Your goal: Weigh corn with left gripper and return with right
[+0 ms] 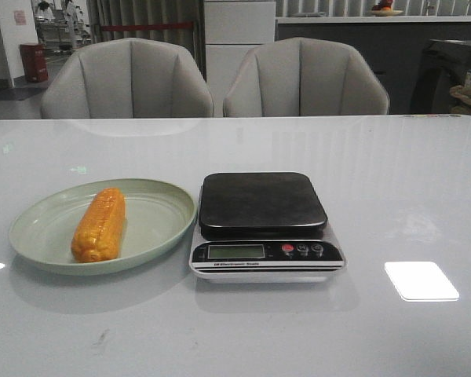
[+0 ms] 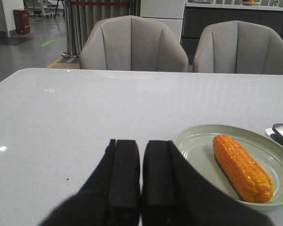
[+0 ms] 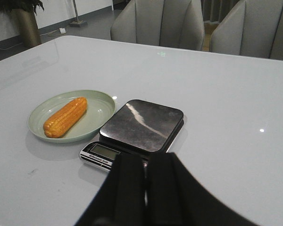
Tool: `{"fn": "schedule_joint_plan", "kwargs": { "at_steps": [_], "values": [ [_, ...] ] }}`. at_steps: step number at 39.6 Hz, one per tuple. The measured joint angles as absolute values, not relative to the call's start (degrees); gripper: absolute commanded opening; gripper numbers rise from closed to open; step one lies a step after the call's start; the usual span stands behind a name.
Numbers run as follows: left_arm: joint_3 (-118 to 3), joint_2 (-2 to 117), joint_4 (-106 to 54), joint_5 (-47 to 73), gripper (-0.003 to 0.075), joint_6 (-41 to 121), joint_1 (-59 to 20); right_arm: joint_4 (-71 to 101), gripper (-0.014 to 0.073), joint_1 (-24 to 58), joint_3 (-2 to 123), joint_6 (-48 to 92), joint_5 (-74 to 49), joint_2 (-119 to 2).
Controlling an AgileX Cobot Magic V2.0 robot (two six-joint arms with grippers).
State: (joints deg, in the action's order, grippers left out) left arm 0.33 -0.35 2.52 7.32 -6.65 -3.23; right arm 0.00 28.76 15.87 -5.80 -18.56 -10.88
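Note:
The orange-yellow corn (image 1: 100,224) lies lengthwise on a pale green plate (image 1: 161,206) left of the scale (image 1: 263,206). Neither arm shows in the front view. In the left wrist view my left gripper (image 2: 141,143) is shut and empty, hovering short of the plate (image 2: 193,146), with the corn (image 2: 241,167) off to one side of it. In the right wrist view my right gripper (image 3: 146,157) is shut and empty, its tips over the near edge of the scale (image 3: 144,122); the corn (image 3: 66,116) rests on the plate (image 3: 96,101) beyond.
The scale has a dark steel platform, a blank display (image 1: 235,251) and a row of small buttons (image 1: 302,250). Two grey chairs (image 1: 129,78) (image 1: 306,77) stand behind the far table edge. A bright light patch (image 1: 421,280) reflects at the front right.

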Motion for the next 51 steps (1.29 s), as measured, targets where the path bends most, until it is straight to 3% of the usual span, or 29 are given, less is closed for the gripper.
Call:
{"fn": "schedule_joint_plan", "kwargs": {
  "at_steps": [11, 30, 51],
  "values": [
    [0.3, -0.3, 2.5, 7.3, 0.0113, -6.7, -3.2, -0.7, 0.0166, 26.2, 14.5, -5.8, -16.6, -10.9],
    [0.3, -0.3, 2.5, 7.3, 0.0113, -6.7, -3.2, -1.0, 0.0166, 5.9, 2.8, -5.8, -6.9, 0.1],
    [0.3, -0.3, 2.5, 7.2, 0.0113, -6.7, -3.2, -1.1, 0.0166, 5.2, -1.5, -5.7, -1.8, 0.5]
  ]
}}
